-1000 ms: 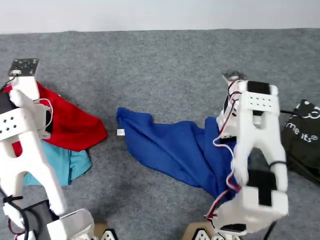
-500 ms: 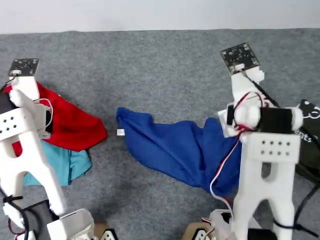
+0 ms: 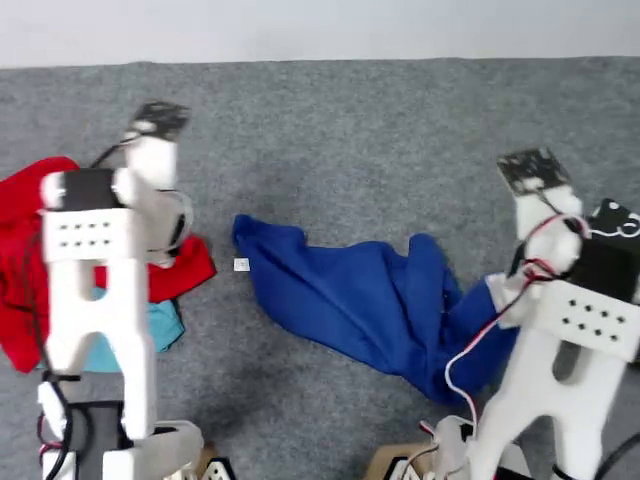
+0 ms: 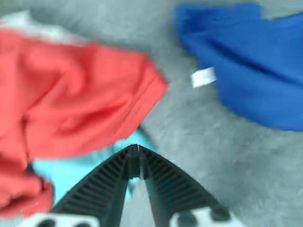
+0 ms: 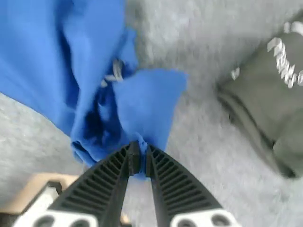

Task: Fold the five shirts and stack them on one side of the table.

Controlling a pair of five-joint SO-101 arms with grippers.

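A crumpled blue shirt (image 3: 350, 295) lies across the middle of the grey table. At the left a red shirt (image 3: 25, 250) lies over a teal shirt (image 3: 160, 325). My left gripper (image 4: 138, 153) is shut and hangs above the edge where the red shirt (image 4: 71, 99) meets the teal one (image 4: 71, 170); nothing shows between its fingers. My right gripper (image 5: 138, 147) is shut on a flap of the blue shirt (image 5: 147, 104) at its right end. A dark shirt (image 3: 612, 225) with white print lies at the far right.
The left arm (image 3: 100, 260) stands over the red and teal pile, the right arm (image 3: 565, 320) between the blue and dark shirts. Bare grey table (image 3: 330, 140) stretches along the far side. The dark shirt (image 5: 265, 109) lies close beside the right gripper.
The left arm has swung rightward and away from the near edge, uncovering more red shirt. The right arm has shifted right, and the blue shirt's right end has followed it.
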